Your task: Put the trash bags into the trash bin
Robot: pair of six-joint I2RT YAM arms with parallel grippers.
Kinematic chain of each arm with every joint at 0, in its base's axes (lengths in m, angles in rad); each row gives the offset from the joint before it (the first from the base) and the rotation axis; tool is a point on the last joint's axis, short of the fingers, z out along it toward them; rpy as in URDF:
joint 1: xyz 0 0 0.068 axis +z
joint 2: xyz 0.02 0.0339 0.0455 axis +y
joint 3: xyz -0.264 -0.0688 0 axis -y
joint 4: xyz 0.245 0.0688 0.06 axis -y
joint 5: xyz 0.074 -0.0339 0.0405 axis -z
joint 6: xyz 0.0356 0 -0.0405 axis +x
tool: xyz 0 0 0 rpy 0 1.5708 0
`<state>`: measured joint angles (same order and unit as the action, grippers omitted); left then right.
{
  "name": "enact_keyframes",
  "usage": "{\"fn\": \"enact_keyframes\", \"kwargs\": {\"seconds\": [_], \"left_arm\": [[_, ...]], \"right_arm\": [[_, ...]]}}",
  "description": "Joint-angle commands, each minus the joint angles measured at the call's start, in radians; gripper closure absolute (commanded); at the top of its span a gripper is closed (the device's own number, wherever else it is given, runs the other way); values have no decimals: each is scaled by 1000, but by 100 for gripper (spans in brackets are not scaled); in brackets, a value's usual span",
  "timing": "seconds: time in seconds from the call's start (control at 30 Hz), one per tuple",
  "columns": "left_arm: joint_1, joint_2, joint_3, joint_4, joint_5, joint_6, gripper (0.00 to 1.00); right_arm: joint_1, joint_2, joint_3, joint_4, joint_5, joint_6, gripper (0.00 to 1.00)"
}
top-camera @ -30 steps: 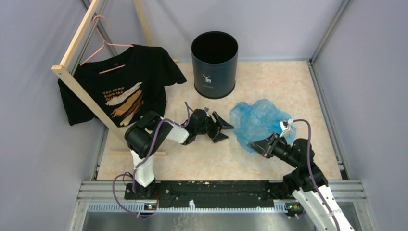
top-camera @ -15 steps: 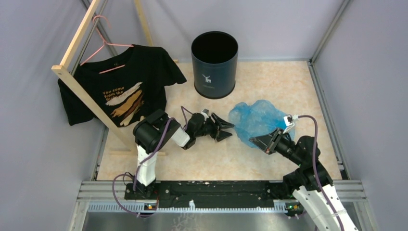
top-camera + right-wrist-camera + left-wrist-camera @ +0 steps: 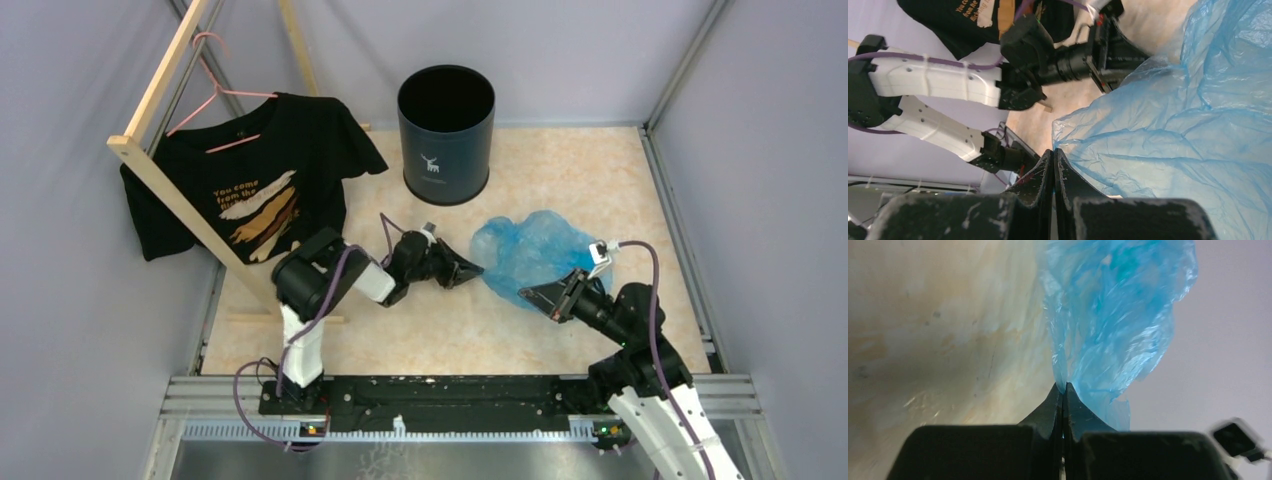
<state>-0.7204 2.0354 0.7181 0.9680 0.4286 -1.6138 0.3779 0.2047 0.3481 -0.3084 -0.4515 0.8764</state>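
Blue trash bag (image 3: pixel 535 250), edges clamped by left gripper (image 3: pixel 476 268) and right gripper (image 3: pixel 524 293), lies near the trash bin (image 3: pixel 446 150).

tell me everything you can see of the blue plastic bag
The trash bag is thin, translucent light-blue plastic, glossy and heavily crinkled. It is bunched into a loose, puffy heap on the marbled table, on the near side of the trash bin and apart from it. The left hand is shut on its left edge, and the right hand looks shut on its near edge.
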Motion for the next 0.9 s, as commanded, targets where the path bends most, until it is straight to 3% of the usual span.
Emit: {"fn": "enact_keyframes", "kwargs": {"seconds": [0.0,0.07,0.23,0.37,0.57,0.73,0.87], "left_arm": [[45,-351,95,-407,-153,462,100],[37,-511,124,-654,-264,664,100],[35,-825,155,-895,-283,1050,100],[36,-973,234,-1124,-253,1234,100],[35,-1141,246,-1243,-133,1371,100],[35,-1177,203,-1266,-154,1368,100],[35,-1162,201,-1268,-54,1369,100]], "right_arm": [[9,-30,14,-11,-45,48,98],[9,-16,-11,4,-114,49,97],[18,112,-57,150,-293,52,99],[107,217,-13,210,-239,12,84],[219,368,7,288,-138,-25,64],[220,378,96,114,27,-161,35],[219,387,145,134,58,-211,25]]}}
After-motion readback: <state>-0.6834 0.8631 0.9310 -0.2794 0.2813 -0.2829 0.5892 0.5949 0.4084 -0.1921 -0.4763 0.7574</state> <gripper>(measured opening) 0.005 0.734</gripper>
